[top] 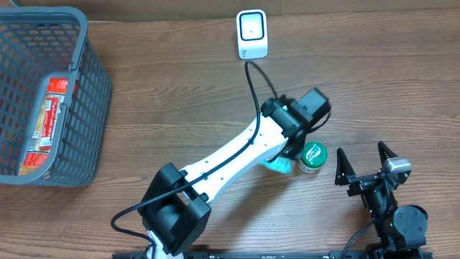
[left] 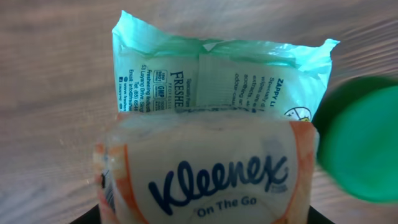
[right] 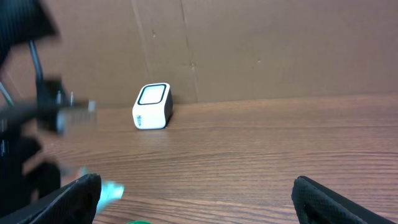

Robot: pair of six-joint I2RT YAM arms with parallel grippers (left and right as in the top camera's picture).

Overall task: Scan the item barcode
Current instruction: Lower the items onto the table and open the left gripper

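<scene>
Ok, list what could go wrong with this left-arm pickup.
1. The orange-and-white Kleenex tissue pack overlaps the mint-green plastic wipes pack, so the grasp has pinched both.
2. The round green-lidded jar sits close beside them and could get knocked.
3. No barcode shows on the Kleenex face, so it may reach the white box-shaped scanner wrong side out.
</scene>
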